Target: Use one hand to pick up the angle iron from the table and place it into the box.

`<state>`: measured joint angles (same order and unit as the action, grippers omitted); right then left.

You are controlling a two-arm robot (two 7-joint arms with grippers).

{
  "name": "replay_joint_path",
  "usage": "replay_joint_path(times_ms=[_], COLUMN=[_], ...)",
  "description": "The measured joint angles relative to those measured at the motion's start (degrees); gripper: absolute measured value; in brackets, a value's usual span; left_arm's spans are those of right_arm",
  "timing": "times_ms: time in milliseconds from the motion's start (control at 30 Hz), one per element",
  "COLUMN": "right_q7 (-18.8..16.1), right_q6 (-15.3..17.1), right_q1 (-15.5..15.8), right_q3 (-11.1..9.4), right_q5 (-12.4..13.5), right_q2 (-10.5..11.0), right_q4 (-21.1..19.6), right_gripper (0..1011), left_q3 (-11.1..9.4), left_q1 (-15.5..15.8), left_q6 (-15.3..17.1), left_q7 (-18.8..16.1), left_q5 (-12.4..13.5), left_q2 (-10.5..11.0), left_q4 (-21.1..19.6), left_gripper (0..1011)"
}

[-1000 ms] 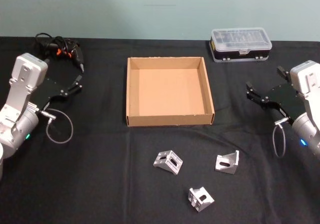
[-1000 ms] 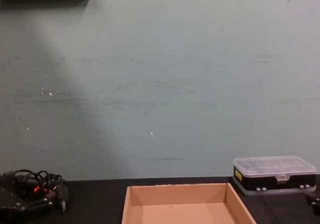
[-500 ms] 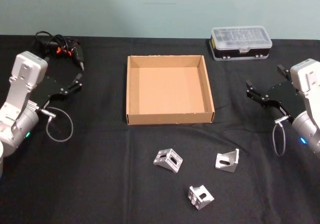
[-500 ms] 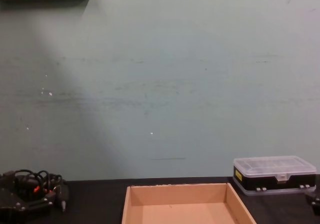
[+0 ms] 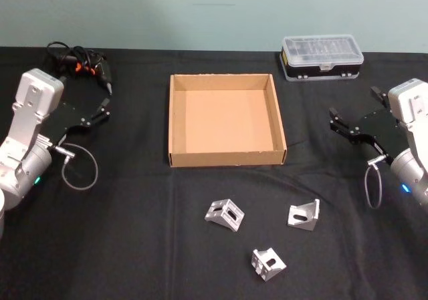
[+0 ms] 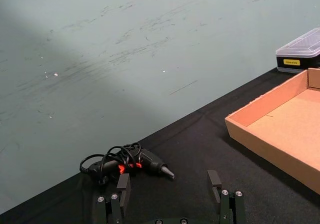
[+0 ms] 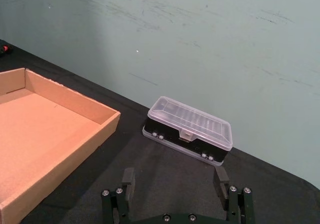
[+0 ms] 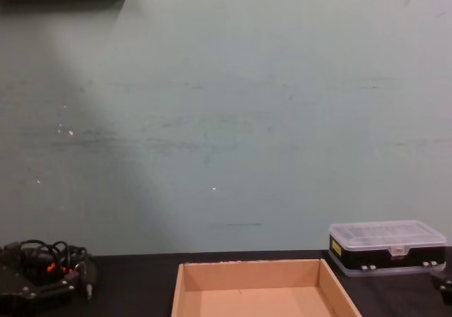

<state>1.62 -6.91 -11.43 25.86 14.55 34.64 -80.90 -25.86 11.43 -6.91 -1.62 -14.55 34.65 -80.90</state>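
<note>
Near the black worktop's (image 5: 134, 246) front edge lie three silver metal angle irons (image 5: 225, 215), outside the tan cardboard box (image 5: 227, 158). By its side edges my black left hand (image 5: 101, 111) and right hand (image 5: 336, 125) gape empty. I fear sloped faces slipping the pinch.

Three silver angle irons (image 5: 225, 215) (image 5: 304, 215) (image 5: 268, 264), lower centre. One cardboard box (image 5: 177, 123), centre. One clear-lidded case (image 5: 322, 57), upper right. One corded tool (image 5: 83, 66), upper left. Two grippers: left gripper (image 5: 92, 115), right gripper (image 5: 348, 126).

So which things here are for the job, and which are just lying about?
For the job: three angle irons on the table, the box, open left gripper and right gripper beside it.
Lying about: clear-lidded black case, corded tool.
</note>
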Motion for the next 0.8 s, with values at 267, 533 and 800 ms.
replay_joint_path(times_ms=[267, 533, 800], right_q7=[0.0, -1.3, -4.5], right_q6=[0.0, -0.6, -0.7], right_q1=[0.0, 0.3, 1.6], right_q3=[0.0, -2.2, -5.3], right_q5=[0.0, 0.7, 2.5], right_q2=[0.0, -0.6, 1.8], right_q4=[0.0, -1.2, -6.0], right_gripper=[1003, 1003, 1003], left_q3=[0.0, 0.0, 0.0], left_q1=[0.0, 0.0, 0.0], left_q6=[0.0, 0.0, 0.0], left_q7=[0.0, 0.0, 0.0], left_q5=[0.0, 0.0, 0.0], left_q2=[0.0, 0.0, 0.0], left_q4=[0.0, 0.0, 0.0], left_gripper=[1000, 1000, 1000])
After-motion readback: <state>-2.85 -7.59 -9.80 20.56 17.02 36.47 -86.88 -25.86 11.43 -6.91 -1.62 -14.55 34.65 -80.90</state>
